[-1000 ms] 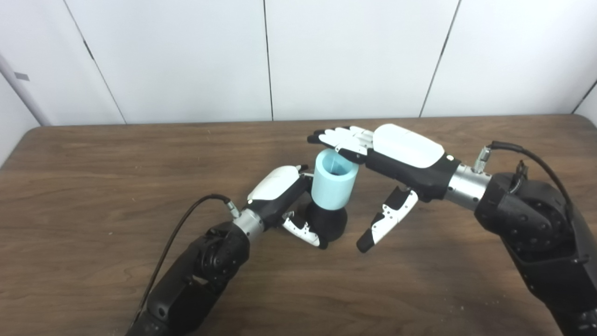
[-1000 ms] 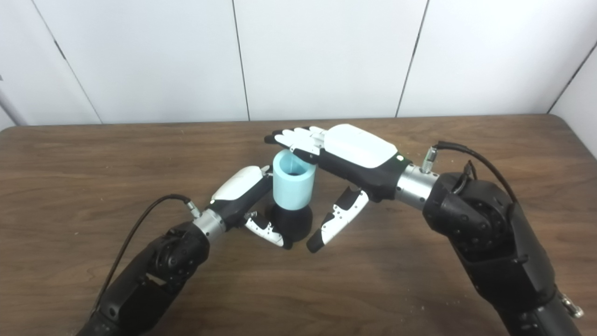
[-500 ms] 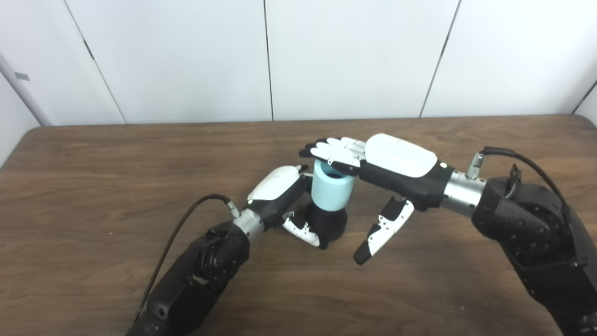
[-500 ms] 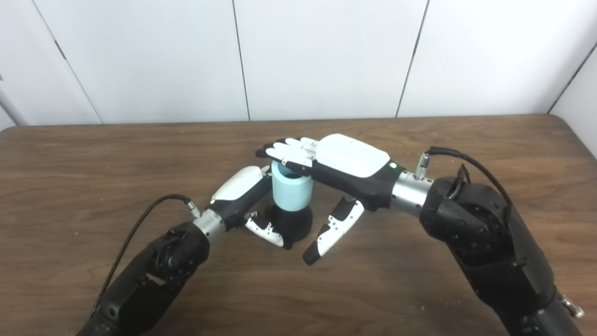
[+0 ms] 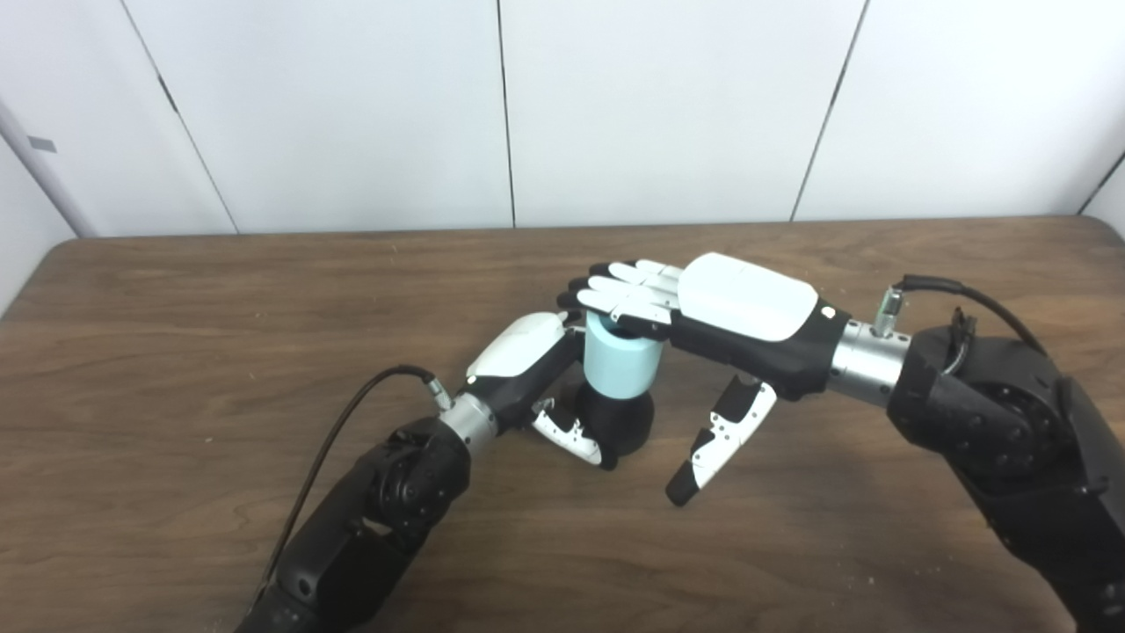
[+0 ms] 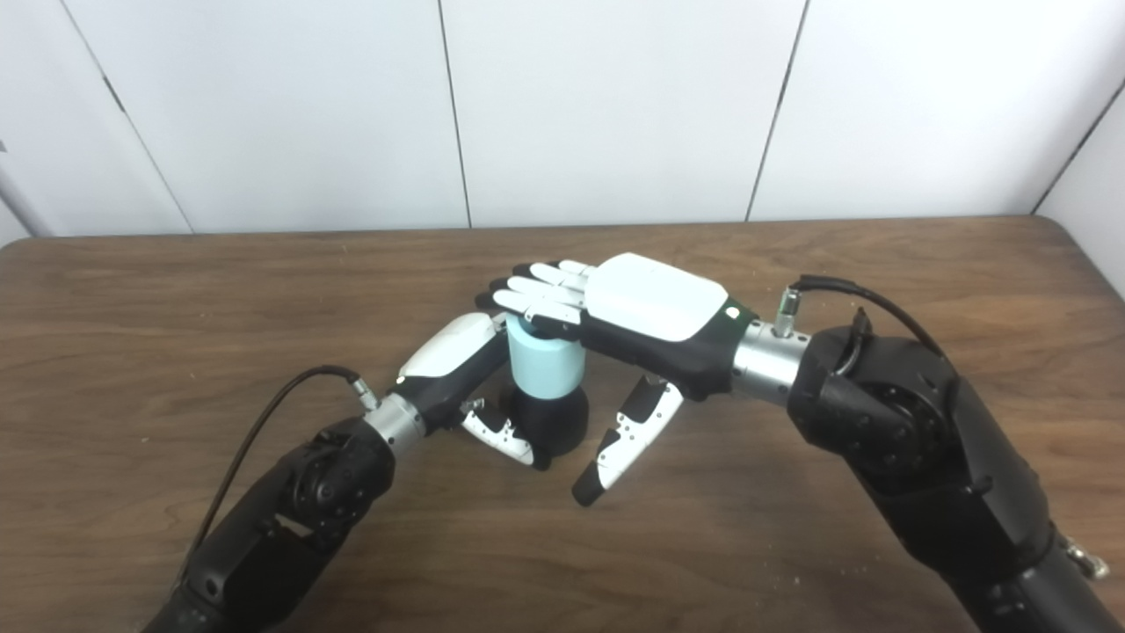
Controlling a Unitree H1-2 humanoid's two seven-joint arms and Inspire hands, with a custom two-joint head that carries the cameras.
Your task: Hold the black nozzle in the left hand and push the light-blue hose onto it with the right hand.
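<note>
- The left hand (image 5: 526,360) was seen wrapped around the black nozzle (image 5: 620,420), its thumb curled across the front of the base and its fingers hidden behind.
- The black nozzle was held upright on the wooden table (image 5: 176,352), near the middle.
- The light-blue hose (image 5: 620,362), a short upright tube, was seated on top of the nozzle, touching it.
- The right hand (image 5: 703,308) was laid flat, palm down, over the hose's top opening; its fingers (image 5: 615,294) were stretched out straight and pressed together, resting on the rim, while the thumb (image 5: 716,435) was pointed down toward the table, gripping nothing.
</note>
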